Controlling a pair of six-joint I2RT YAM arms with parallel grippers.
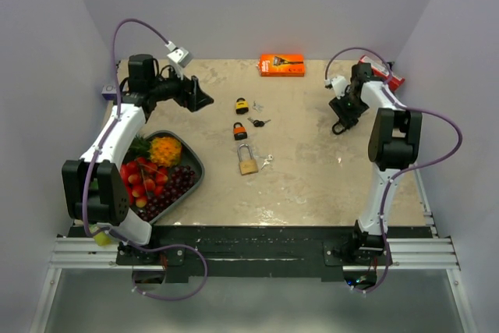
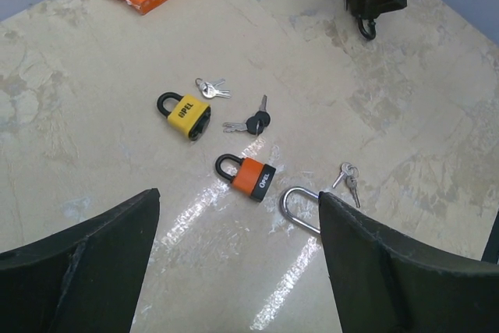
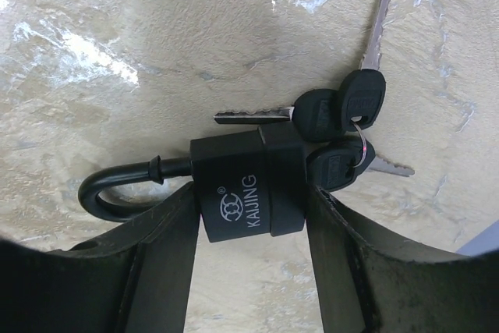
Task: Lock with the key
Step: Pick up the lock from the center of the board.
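A: Where is the black padlock (image 3: 245, 185) sitting?
B: The right gripper (image 1: 341, 121) is clamping its body at the surface's (image 1: 312, 177) far right, with black-headed keys (image 3: 343, 122) bunching at its base.
A: And the left gripper (image 1: 204, 100)?
B: It is hovering, fingers spread apart, near the yellow padlock (image 1: 242, 105).

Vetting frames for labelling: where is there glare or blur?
Left wrist: white glare streaks on the table near the orange padlock. Right wrist: black padlock lettering crisp, a glare patch upper left. Top external: even light, faint shadows.
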